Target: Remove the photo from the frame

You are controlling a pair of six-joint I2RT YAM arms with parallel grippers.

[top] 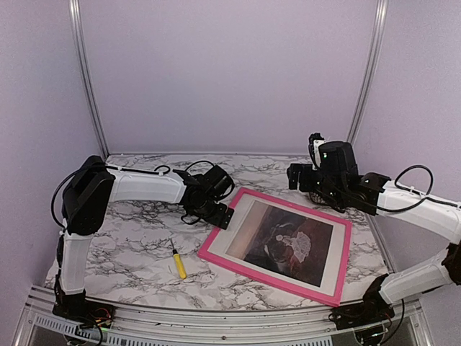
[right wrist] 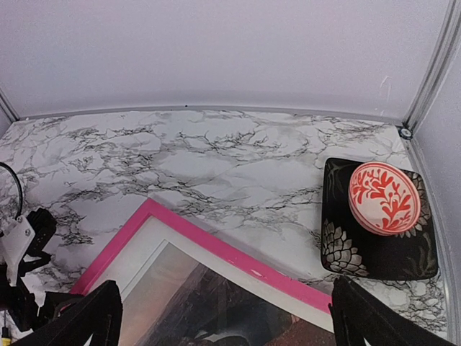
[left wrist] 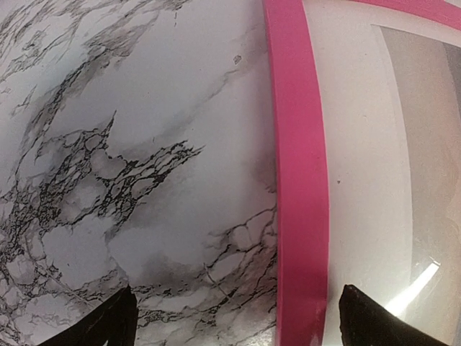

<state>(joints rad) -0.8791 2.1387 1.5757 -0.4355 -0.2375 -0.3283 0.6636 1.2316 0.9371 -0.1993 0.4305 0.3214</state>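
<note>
The pink frame (top: 238,266) lies flat on the marble table, face up. The photo (top: 287,244), dark brownish-red with a white figure, sits inside it behind a white mat. My left gripper (top: 216,214) is open and low over the frame's left edge; in the left wrist view its fingertips (left wrist: 108,324) straddle the pink border (left wrist: 299,180). My right gripper (top: 311,191) is open and hangs above the frame's far right corner. In the right wrist view the frame's far edge (right wrist: 238,252) and the photo (right wrist: 216,303) lie between its fingers.
A yellow-handled screwdriver (top: 178,264) lies on the table left of the frame. A black patterned tray (right wrist: 338,241) holding a round red-and-white patterned object (right wrist: 384,197) stands at the back right by the wall. Walls close off the back and both sides.
</note>
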